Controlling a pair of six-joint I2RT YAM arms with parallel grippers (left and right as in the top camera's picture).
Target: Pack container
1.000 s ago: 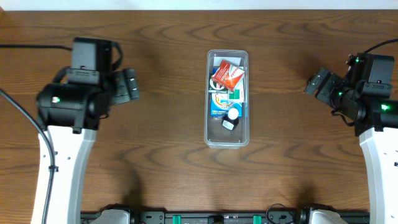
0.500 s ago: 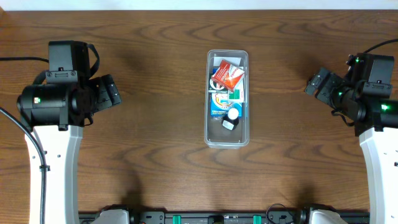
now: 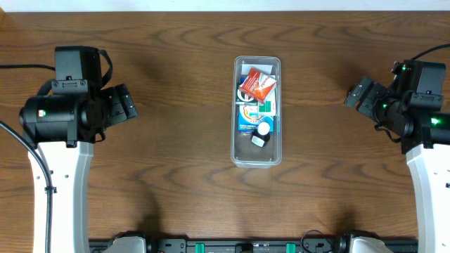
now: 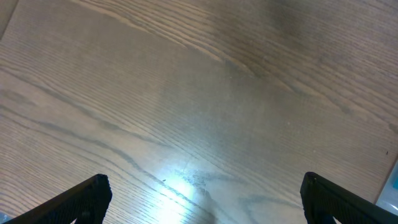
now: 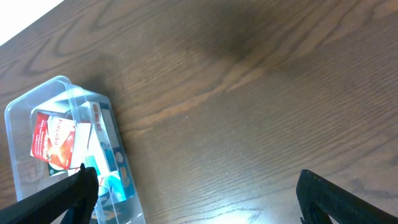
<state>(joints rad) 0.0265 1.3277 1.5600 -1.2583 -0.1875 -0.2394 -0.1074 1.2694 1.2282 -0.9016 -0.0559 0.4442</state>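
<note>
The container (image 3: 256, 160) is a long clear plastic bin in the middle of the wooden table. It holds a red packet (image 3: 257, 85), blue and green small boxes (image 3: 266, 119) and a small black and white round item (image 3: 261, 131). It also shows at the left edge of the right wrist view (image 5: 37, 106). My left gripper (image 3: 128, 102) is open and empty, far left of the container, over bare wood (image 4: 202, 202). My right gripper (image 3: 357, 93) is open and empty, to the right of the container (image 5: 196, 199).
The table is dark wood (image 3: 183, 154). The two arm bases stand at the front left (image 3: 63, 190) and front right (image 3: 432, 190). A black cable (image 3: 28, 53) runs along the far left.
The left arm drew back to the left, away from the container, between one second and half a second ago. Since then it is still. The right arm has not moved.
</note>
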